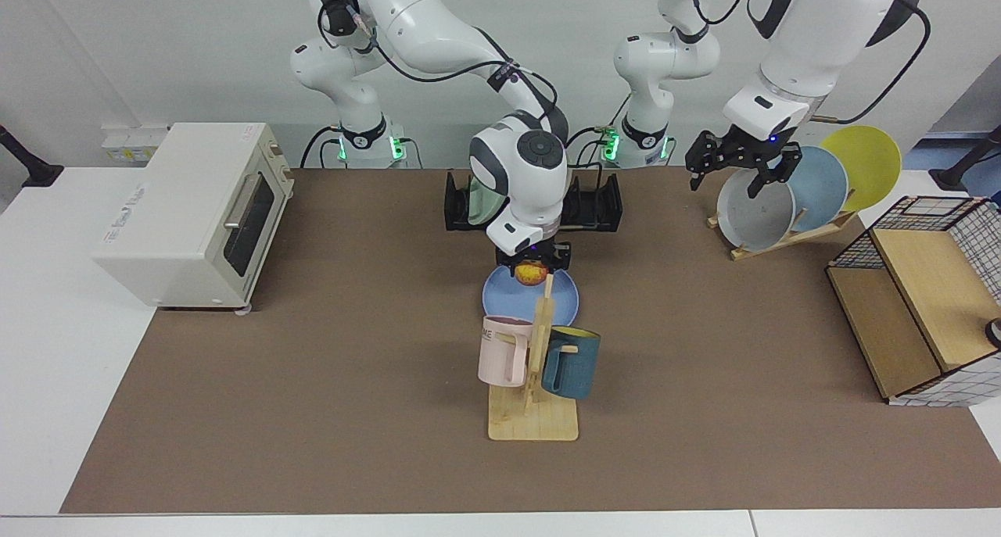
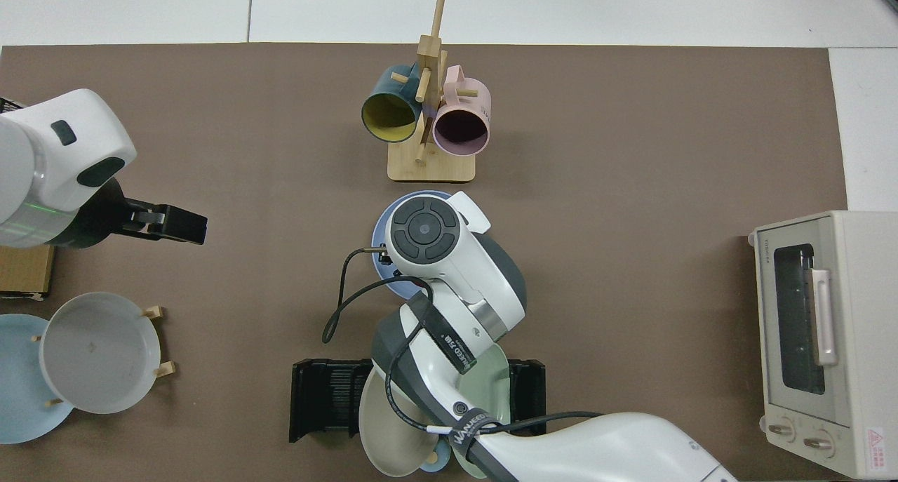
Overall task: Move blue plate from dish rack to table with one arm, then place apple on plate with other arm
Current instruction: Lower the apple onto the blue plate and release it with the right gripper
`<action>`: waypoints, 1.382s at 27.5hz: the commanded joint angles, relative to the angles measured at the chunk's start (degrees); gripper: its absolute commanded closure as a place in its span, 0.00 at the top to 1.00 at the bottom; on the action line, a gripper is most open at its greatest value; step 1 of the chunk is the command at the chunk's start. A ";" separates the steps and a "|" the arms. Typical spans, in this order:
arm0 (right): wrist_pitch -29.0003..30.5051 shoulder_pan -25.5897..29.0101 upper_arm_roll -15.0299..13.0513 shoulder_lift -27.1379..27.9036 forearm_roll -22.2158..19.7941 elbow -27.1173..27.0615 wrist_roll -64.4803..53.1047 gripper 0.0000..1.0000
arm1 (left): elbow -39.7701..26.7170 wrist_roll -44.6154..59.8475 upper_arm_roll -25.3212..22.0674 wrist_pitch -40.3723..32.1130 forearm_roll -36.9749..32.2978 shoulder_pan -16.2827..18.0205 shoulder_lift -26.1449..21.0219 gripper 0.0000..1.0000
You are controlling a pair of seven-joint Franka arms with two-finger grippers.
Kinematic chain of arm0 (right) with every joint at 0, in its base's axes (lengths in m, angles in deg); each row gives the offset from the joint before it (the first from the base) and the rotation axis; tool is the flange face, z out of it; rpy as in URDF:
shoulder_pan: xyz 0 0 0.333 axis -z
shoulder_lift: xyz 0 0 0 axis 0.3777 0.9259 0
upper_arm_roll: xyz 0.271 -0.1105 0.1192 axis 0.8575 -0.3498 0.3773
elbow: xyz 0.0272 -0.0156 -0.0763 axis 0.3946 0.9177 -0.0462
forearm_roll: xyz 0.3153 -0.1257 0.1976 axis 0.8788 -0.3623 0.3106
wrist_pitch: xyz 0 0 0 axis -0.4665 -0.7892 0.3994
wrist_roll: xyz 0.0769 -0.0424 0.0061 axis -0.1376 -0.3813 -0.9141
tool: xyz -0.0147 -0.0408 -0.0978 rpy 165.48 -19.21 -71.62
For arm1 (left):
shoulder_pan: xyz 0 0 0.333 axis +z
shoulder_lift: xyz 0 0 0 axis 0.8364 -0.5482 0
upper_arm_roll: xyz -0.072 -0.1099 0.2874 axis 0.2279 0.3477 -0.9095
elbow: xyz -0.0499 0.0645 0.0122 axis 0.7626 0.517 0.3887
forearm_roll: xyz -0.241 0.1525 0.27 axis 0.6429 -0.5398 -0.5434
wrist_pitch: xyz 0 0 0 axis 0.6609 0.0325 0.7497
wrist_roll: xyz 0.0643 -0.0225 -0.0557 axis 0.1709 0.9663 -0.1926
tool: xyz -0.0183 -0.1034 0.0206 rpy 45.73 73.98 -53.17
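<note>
From the facing view, the blue plate (image 1: 530, 297) lies flat on the table (image 1: 313, 381), just behind the mug stand (image 1: 534, 388). It is out of the dish rack (image 1: 594, 205), so the first job looks done. The right end effector (image 1: 532, 267) holds the apple (image 1: 531, 273) between its fingers, right over the plate. I cannot tell if the apple touches the plate yet. What is left is to set the apple down and let go. The left end effector (image 1: 741, 166) waits far off near the grey plate (image 1: 755, 213), with its fingers spread wide and nothing in them.

From the top view, the right arm covers most of the blue plate (image 2: 379, 236), and only a bit of its rim shows. The apple and the right end effector are hidden under the arm. The left end effector (image 2: 184, 226) hangs over bare table (image 2: 631, 117), well apart from the plate. The dish rack (image 2: 326, 398) holds two other plates.
</note>
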 commanded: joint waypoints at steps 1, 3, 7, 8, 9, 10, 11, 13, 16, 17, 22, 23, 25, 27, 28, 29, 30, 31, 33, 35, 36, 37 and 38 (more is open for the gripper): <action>1.48 -0.37 -0.03 1.30 -0.89 0.26 1.53 0.05 | 0.02 -0.29 -0.03 -1.25 -0.63 -0.15 0.98 1.00; 1.74 -0.37 -0.12 2.17 -0.81 0.26 1.62 0.05 | 0.02 -0.20 0.05 -1.34 -0.63 -0.15 0.98 1.00; 3.15 -0.46 -0.03 3.49 -0.72 0.17 1.62 0.07 | 0.19 -0.29 -0.21 -1.26 -0.63 -0.15 1.16 1.00; 3.32 -0.46 -0.03 3.58 -0.54 0.17 1.62 0.20 | 0.28 -0.29 -0.30 -1.26 -0.72 -0.15 1.16 1.00; 2.63 -0.46 -0.03 3.58 -0.37 0.08 1.79 0.48 | 0.28 -0.46 -0.38 -1.17 -0.81 -0.15 1.16 1.00; 2.36 -0.46 -0.12 3.50 -0.10 -0.09 2.14 0.87 | 0.37 -0.46 -0.47 -1.25 -0.81 -0.06 1.16 1.00; 2.18 -0.29 -0.21 3.15 -0.19 -0.18 2.49 1.00 | 0.37 -0.37 -0.47 -1.25 -0.81 -0.06 1.16 1.00; 1.57 0.24 -0.47 2.45 0.07 -0.36 2.41 1.00 | 0.28 -0.29 -0.47 -1.25 -0.81 0.11 1.16 1.00; -3.24 2.25 -0.65 0.51 0.08 -2.46 1.97 1.00 | 0.37 -0.29 -0.47 -1.25 -0.90 0.38 1.16 1.00; -5.44 2.70 -0.56 0.33 -0.19 -3.34 1.79 1.00 | 0.28 -0.29 -0.47 -1.25 -0.90 0.46 1.16 1.00; -12.67 4.19 -0.65 0.07 -0.10 -10.72 0.92 1.00 | 0.37 -0.29 -0.47 -1.25 -0.90 0.82 1.16 1.00; -12.85 4.81 -0.56 -0.19 -0.10 -11.08 0.39 1.00 | 0.28 -0.29 -0.47 -1.25 -0.90 0.82 1.16 1.00; -12.94 5.95 -0.56 -1.59 -0.01 -11.35 -1.27 1.00 | 0.37 -0.29 -0.47 -1.25 -0.90 0.82 1.16 1.00; -12.94 7.53 -0.56 -3.35 0.07 -11.26 -4.08 1.00 | 0.28 -0.29 -0.47 -1.26 -0.98 0.82 1.24 1.00; -12.94 8.67 -0.56 -3.97 0.16 -11.26 -5.92 1.00 | 0.37 -0.29 -0.56 -1.26 -0.98 0.82 1.16 1.00; -12.94 9.81 -0.47 -4.58 0.25 -11.17 -8.38 1.00 | 0.37 -0.29 -0.56 -1.25 -1.07 0.82 1.24 1.00; -12.94 10.78 -0.47 -5.20 0.25 -11.00 -10.84 1.00 | 0.37 -0.29 -0.47 -1.25 -1.07 0.82 1.24 1.00; -12.94 11.75 -0.47 -6.07 0.25 -10.91 -13.47 1.00 | 0.37 -0.29 -0.56 -1.25 -1.07 0.82 1.16 1.00; -12.94 13.50 -0.56 -6.96 0.25 -10.82 -18.31 1.00 | 0.37 -0.29 -0.47 -1.17 -1.07 0.82 1.16 1.00; -12.94 15.18 -0.65 -7.66 0.08 -10.82 -22.44 1.00 | 0.37 -0.29 -0.56 -1.25 -1.07 0.82 1.24 1.00; -12.94 15.97 -0.65 -8.01 -0.10 -10.82 -24.12 1.00 | 0.37 -0.29 -0.47 -1.25 -1.07 0.82 1.16 1.00; -13.02 16.84 -0.65 -8.37 -0.45 -10.82 -26.05 1.00 | 0.37 -0.29 -0.56 -1.25 -1.07 0.82 1.16 1.00; -13.02 17.72 -0.65 -8.80 -0.54 -10.82 -27.64 1.00 | 0.37 -0.29 -0.56 -1.25 -1.07 0.82 1.24 1.00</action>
